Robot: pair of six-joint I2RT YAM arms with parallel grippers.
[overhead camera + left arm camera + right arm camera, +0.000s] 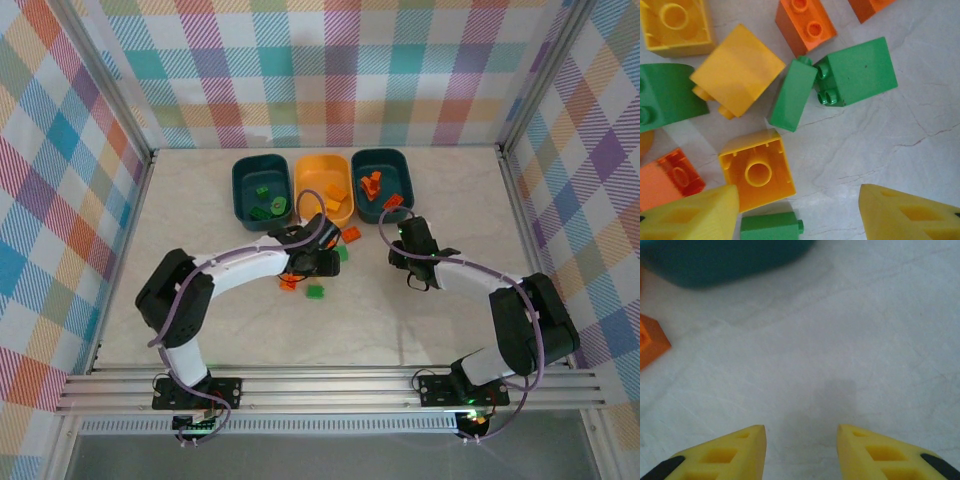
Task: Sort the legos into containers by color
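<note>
Lying loose on the table (190, 220) just near of the tubs, the unsorted legos (740, 70) crowd under my left gripper (797, 200), whose fingers stand apart and clasp nothing, an upturned yellow brick (757, 172) and a green brick (771, 227) in the gap. Farther off, the left teal tub (240, 185) holds green pieces, the yellow-orange tub (300, 175) a few more, and the right teal tub (405, 170) orange-red ones. My right gripper (801, 440) hovers over bare table, released and empty, an orange brick (650, 340) near it.
</note>
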